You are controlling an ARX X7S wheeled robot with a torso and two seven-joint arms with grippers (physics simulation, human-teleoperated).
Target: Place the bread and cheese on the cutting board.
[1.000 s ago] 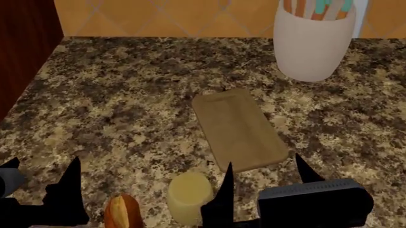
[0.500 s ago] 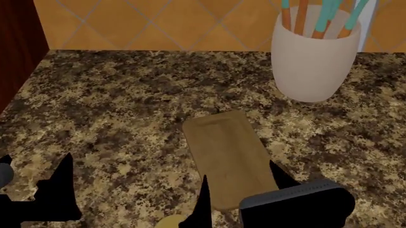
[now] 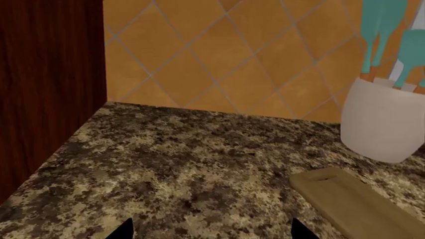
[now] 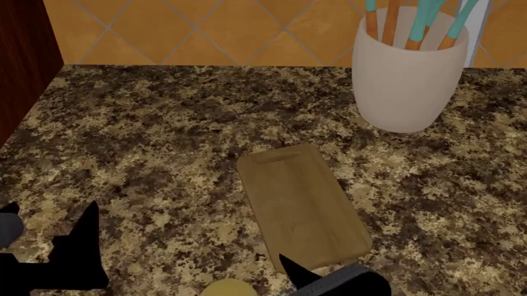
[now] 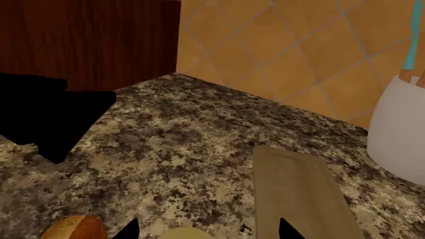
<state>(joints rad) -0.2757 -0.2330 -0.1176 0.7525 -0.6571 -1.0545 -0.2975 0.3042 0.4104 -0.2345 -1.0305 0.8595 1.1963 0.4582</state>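
Note:
The cutting board (image 4: pixel 300 206) lies flat on the granite counter; it also shows in the left wrist view (image 3: pixel 362 204) and the right wrist view (image 5: pixel 299 194). Only the top of the cheese (image 4: pixel 226 288) shows at the head view's bottom edge. In the right wrist view the cheese (image 5: pixel 186 234) sits between the spread fingertips of my right gripper (image 5: pixel 207 231), with the bread (image 5: pixel 73 229) beside it, outside the jaws. The bread is out of the head view. My right gripper (image 4: pixel 329 280) is open. My left gripper (image 3: pixel 214 231) is open and empty over bare counter, left of the board (image 4: pixel 49 246).
A large white utensil crock (image 4: pixel 408 74) stands at the back right beyond the board. A dark wooden cabinet side (image 4: pixel 24 61) walls the left, and an orange tiled wall (image 4: pixel 206 31) runs along the back.
The head view has shifted, so the bread has left it and the cheese has slid to its bottom edge. My right gripper has dropped lower in the view. The left gripper has barely moved.

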